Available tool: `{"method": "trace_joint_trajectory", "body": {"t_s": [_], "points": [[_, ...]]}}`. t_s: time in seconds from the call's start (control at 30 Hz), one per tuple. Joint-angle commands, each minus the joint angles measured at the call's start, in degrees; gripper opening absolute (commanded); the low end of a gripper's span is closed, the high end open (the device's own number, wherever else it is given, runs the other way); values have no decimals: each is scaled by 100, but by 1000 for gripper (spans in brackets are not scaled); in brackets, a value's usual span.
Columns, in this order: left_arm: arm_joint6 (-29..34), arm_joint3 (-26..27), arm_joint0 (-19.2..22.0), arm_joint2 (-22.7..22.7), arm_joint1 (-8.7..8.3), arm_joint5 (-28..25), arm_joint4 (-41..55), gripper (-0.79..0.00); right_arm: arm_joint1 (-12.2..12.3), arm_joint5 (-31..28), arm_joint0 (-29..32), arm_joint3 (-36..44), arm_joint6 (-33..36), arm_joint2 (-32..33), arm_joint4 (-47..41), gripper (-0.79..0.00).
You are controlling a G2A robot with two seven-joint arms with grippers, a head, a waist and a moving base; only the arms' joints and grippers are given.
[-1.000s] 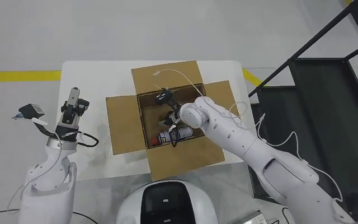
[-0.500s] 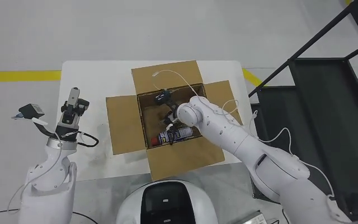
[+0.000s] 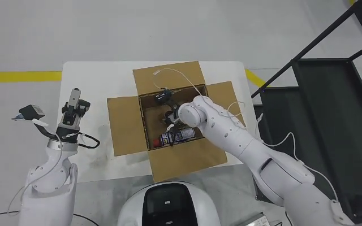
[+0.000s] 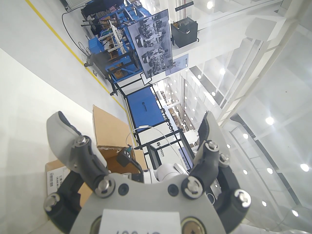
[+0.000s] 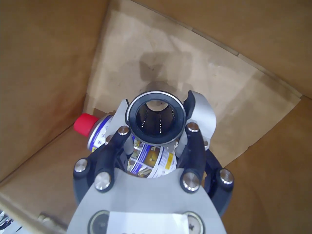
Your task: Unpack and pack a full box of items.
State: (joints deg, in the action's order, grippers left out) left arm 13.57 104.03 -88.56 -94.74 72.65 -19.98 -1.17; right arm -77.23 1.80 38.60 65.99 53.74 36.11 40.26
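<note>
so the black-rimmed metal sleeve [image 5: 156, 120] is down inside the box [image 3: 169, 76], pinched in the right arm's jaws with its bore in line with the wrist, spray can [image 5: 97, 135] lying flat just underneath, left arm's jaws wide open, empty, well off over the bench [image 3: 90, 85] edge

White table [image 3: 96, 79] — yellow floor line [image 3: 28, 75]

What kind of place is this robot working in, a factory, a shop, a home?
Most likely a big industrial hall or robot workshop: a yellow line painted on the pale floor, a very high ceiling with rows of lights, and blue racks beside a large display screen.
</note>
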Motion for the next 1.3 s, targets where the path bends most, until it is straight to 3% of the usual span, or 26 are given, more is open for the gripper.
{"method": "trace_joint_trajectory", "body": {"t_s": [0.0, 0.27, 0.57, 0.77, 1.27], "points": [[0, 0, 0, 0, 0, 0, 0, 0, 149, -11, 190, 555, 210, 261, 160, -785], [0, 0, 0, 0, 0, 0, 0, 0, 733, -56, 1344, 2602, 891, 1683, 618, -785], [0, 0, 0, 0, 0, 0, 0, 0, 1165, -516, 2798, 4437, 1097, 3434, 826, -785], [0, 0, 0, 0, 0, 0, 0, 0, 1293, -726, 3406, 4812, 978, 4179, 833, -785], [0, 0, 0, 0, 0, 0, 0, 0, 1300, -757, 3436, 4811, 964, 4215, 824, -785]]}}
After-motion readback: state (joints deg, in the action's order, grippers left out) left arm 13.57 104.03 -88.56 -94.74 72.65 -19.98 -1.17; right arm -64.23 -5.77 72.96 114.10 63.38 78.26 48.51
